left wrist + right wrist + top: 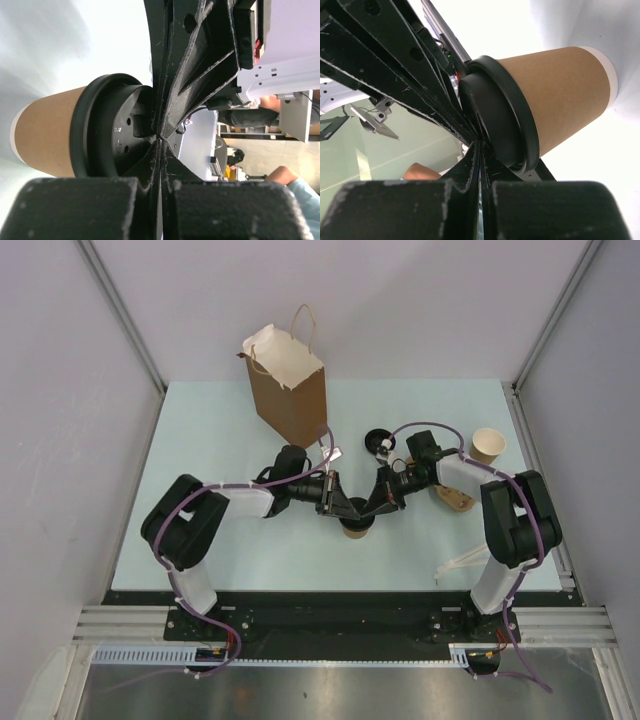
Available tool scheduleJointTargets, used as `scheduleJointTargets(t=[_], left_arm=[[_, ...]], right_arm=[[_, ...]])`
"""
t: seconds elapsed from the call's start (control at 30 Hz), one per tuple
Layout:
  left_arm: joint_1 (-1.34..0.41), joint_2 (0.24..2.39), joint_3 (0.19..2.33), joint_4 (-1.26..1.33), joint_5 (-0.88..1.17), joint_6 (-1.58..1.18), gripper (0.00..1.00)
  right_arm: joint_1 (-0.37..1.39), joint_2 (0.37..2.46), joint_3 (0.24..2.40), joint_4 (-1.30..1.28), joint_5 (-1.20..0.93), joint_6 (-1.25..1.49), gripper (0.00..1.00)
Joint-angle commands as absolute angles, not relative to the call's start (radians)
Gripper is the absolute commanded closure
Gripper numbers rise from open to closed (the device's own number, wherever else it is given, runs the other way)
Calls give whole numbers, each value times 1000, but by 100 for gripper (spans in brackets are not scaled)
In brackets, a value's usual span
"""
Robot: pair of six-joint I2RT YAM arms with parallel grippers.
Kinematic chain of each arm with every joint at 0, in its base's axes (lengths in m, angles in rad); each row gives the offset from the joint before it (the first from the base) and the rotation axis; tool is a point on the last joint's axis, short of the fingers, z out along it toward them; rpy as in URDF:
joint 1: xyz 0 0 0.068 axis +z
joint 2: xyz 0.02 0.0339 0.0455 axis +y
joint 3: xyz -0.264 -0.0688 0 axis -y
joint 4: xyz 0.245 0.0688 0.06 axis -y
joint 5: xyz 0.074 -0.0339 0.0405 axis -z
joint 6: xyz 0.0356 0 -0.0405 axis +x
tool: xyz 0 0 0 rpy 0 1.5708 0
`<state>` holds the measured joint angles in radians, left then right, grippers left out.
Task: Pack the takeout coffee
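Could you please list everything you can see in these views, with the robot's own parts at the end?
Paper bag: one, brown with twine handles, standing open, far side, left of centre.
Lidded cup: one, tan with a black top, centre.
Open cup: one, tan, cream inside, far right.
Loose lid: one, black, right of the bag.
Brown piece: one, right side, partly hidden; cannot tell what it is.
Clear plastic item: one, near right.
Table: one, pale green.
Left arm: one, black and white, reaching inward.
Right arm: one, black and white, reaching inward.
Left hand: one, black, shut, at the lidded cup.
Right hand: one, black, shut, at the lidded cup.
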<state>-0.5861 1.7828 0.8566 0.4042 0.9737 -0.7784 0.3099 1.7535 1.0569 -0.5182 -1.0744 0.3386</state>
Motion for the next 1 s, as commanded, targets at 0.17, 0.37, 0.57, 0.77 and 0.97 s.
scheduleJointTargets(t=[0.17,0.37,0.57,0.77,0.97], left_arm=[[-563,1913,776,334,888,-716,100],[-542,1944,784,311,876,-704,100],[-564,1907,798,438,960,-775,100],[-597,1735,804,477,994,-785,100],[-597,1631,778,476,988,-795,100]], right_arm=[[296,1839,1034,-552,-862,298,100],[291,1865,1035,-549,-850,296,100],[337,1827,1035,-509,-952,301,100],[361,1703,1038,-439,-1051,376,100],[336,1609,1045,-370,-1130,457,100]])
